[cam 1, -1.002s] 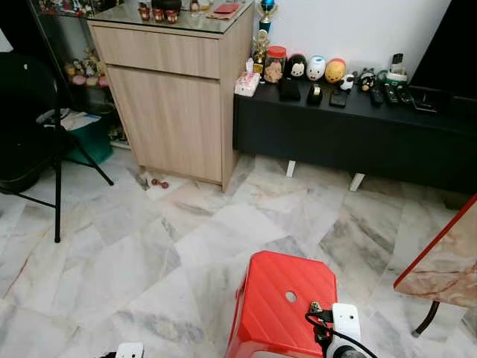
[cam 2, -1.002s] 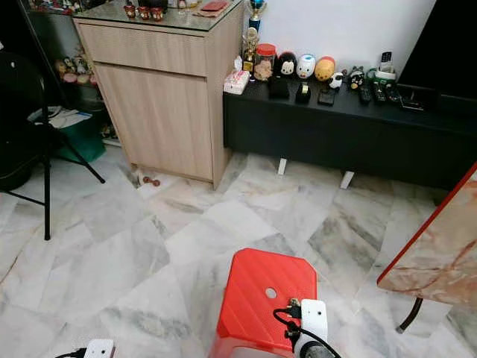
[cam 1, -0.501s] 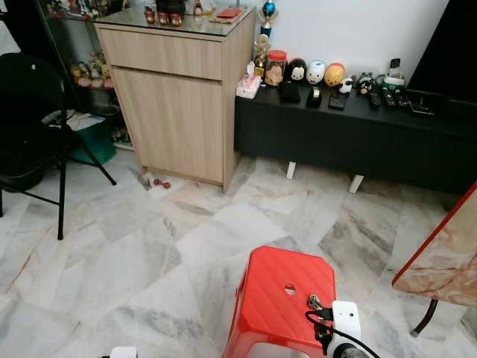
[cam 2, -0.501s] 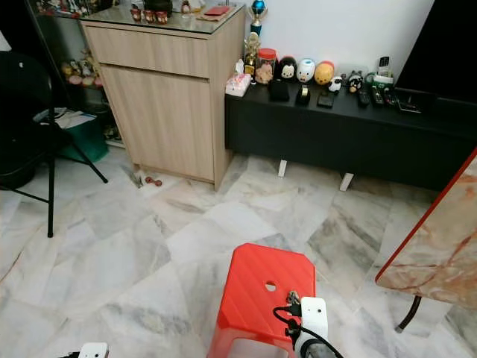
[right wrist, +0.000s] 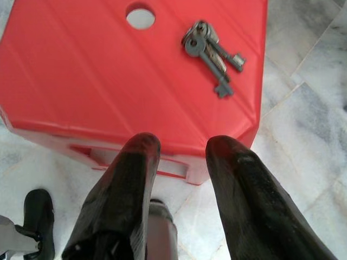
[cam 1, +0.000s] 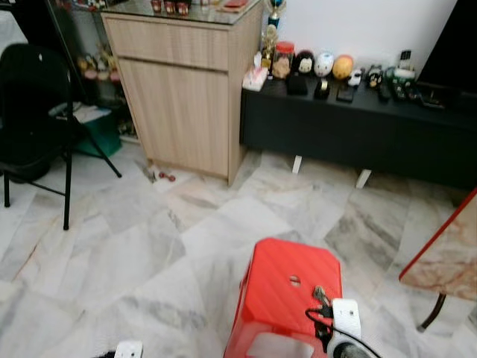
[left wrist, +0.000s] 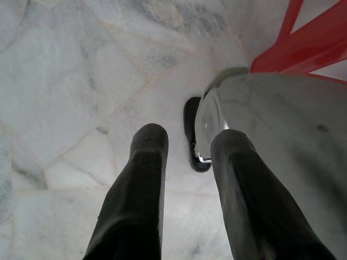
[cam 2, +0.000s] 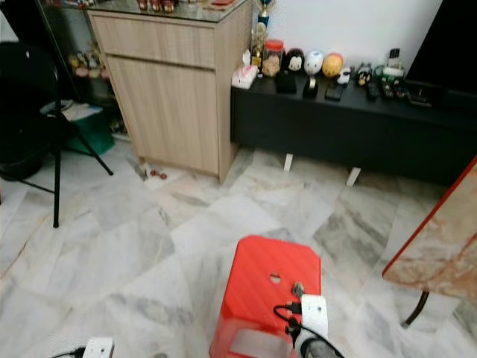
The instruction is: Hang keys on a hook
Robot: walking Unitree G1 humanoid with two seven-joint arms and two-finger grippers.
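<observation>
On top of the red plastic stool (right wrist: 130, 76), near one edge and beside its round centre hole, lies a small bunch of grey metal keys (right wrist: 211, 51), flat and untouched. The stool stands on the pale grey marble-tiled floor (cam 1: 134, 246) directly in front of the robot, in the lower middle of the head views.

The right hand (right wrist: 181, 157) hangs above the stool's near edge, its two long black fingers (right wrist: 130, 179) spread apart with nothing between them; the keys sit further along the seat, clear of the fingertips. In the head views the right wrist's white housing (cam 1: 345, 317) with black cabling overlaps the stool's near corner.

The left hand (left wrist: 187, 146) hangs low over the floor beside the stool's red legs, its black fingers (left wrist: 143, 179) parted and empty. A silver leg of the robot with a black foot (left wrist: 191, 132) stands on the tiles just beyond them.

Further off, a light wooden cabinet with a glass top (cam 1: 182, 89) stands against the wall, touching a long low black counter (cam 1: 358, 127) that carries a row of small figurines, a jar and remote controls. A black folding chair (cam 1: 33, 112) stands to the left, and a corner of a red-edged marble-patterned counter (cam 1: 447, 257) juts in at the right.
</observation>
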